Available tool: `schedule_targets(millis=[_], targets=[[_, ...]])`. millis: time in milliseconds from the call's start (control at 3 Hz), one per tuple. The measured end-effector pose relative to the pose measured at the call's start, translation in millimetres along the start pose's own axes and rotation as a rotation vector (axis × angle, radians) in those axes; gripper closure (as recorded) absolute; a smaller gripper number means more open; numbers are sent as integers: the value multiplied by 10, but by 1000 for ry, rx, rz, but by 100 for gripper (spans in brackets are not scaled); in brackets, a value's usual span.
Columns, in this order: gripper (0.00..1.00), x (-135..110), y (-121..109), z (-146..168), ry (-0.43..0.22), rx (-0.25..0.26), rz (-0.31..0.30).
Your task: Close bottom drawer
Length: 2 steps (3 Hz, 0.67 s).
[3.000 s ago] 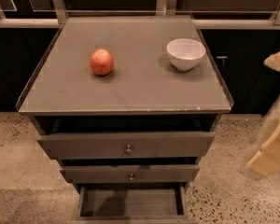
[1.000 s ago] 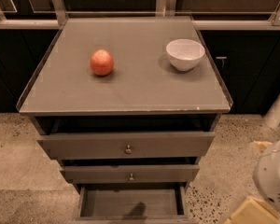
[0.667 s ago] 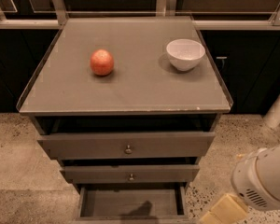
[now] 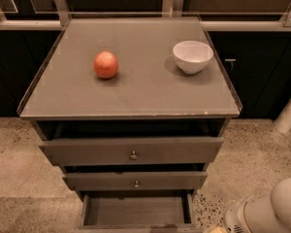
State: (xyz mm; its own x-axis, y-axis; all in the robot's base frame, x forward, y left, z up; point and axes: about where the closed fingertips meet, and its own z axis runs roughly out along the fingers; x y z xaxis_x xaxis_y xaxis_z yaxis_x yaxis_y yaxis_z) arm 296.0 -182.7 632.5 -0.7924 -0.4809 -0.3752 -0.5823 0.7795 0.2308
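The bottom drawer [image 4: 136, 210] is pulled out at the foot of the grey-brown cabinet. Its empty inside shows from above, and its front panel and knob are cut off by the lower edge of the view. The middle drawer [image 4: 135, 180] and the top drawer [image 4: 131, 151] above it stick out a little, each with a small round knob. My arm's white wrist [image 4: 269, 212] is at the bottom right, beside the open drawer's right side. Of my gripper [image 4: 214, 230] only a tan sliver shows at the lower edge, just right of the drawer's front corner.
On the cabinet top [image 4: 136, 91] sit a red apple [image 4: 105, 64] on the left and a white bowl [image 4: 192, 56] on the right. Dark cabinets with a metal rail run behind. Speckled floor [image 4: 19, 159] lies on both sides. A white post [image 4: 288, 113] stands at the right.
My arm has swung down and to the left from the right edge toward the open bottom drawer. The tan gripper has dropped almost fully below the view. The drawers have not moved.
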Motion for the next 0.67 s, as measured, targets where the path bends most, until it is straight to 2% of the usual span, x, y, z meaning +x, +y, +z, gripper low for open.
schedule_targets(millis=[333,667], targets=[[0,13,16,-30,-8,12,-1],[0,32,-198,89,-92,24,50]])
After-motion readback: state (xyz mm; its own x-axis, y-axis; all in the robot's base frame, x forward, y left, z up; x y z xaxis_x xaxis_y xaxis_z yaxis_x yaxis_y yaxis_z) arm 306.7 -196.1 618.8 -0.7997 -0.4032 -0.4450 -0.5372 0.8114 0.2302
